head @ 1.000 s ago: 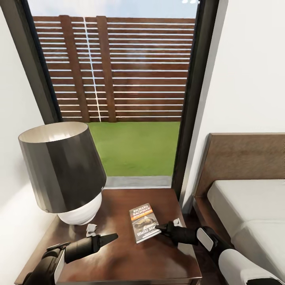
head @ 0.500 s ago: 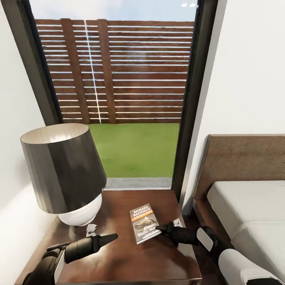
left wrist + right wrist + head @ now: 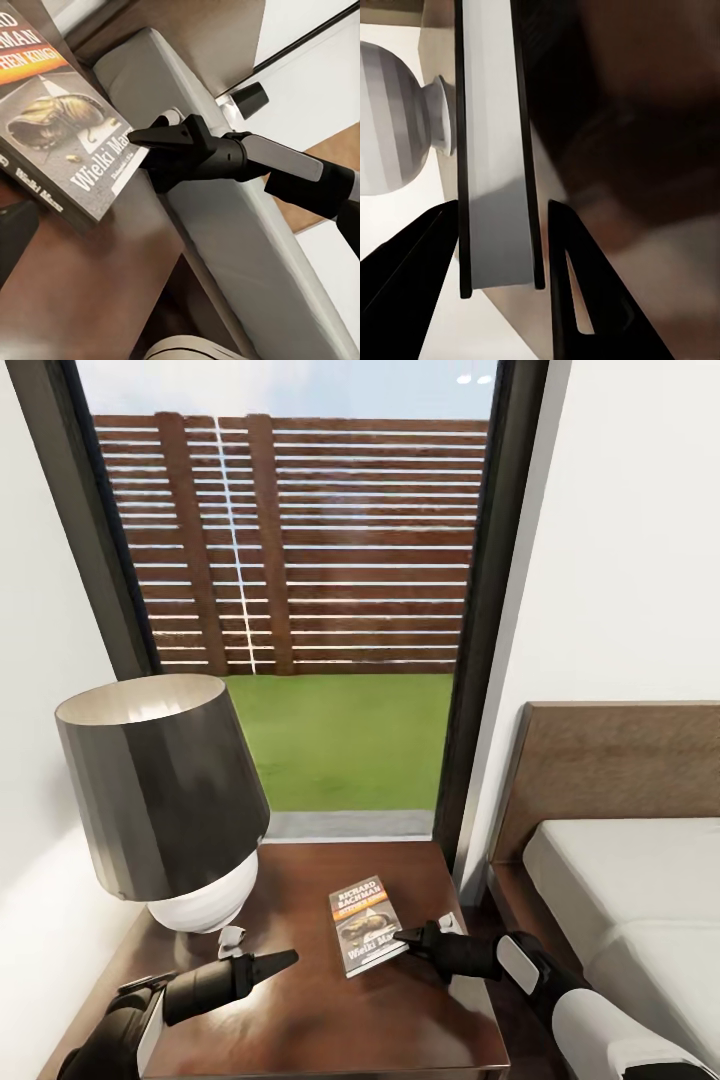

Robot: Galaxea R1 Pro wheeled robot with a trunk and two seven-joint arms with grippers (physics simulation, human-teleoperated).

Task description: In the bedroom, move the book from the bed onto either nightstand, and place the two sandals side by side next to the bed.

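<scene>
Book: the book (image 3: 366,926) is at the nightstand (image 3: 300,1020), low in the middle of the head picture, near the side next to the bed (image 3: 620,880). Its cover faces up.

Right gripper: the right gripper (image 3: 403,937) is at the book's right edge, low and right of the middle. In the right wrist picture the book's white page edge (image 3: 495,150) sits between the two dark fingers (image 3: 566,285). The fingers are only a little apart, one above the book and one under it. I cannot tell if they press on it or have just let go.

Left gripper: the left gripper (image 3: 285,958) hangs over the bare wood, low and left in the head picture. Its fingers are wide open, and it holds nothing.

Lamp: a lamp (image 3: 165,790) with a dark shade stands at the left of the nightstand, well apart from the book.

How the book will handle: it looks thin, light and small. It is likely a bit bendy, so it may flop if held by one corner. The cover looks smooth and may slip.

Where to hold: pinch it across its thin sides, near the middle of a long edge.

Job so far: the book is at the nightstand, but I cannot tell if it still has to be set down and let go. The sandals come next, I think.
</scene>
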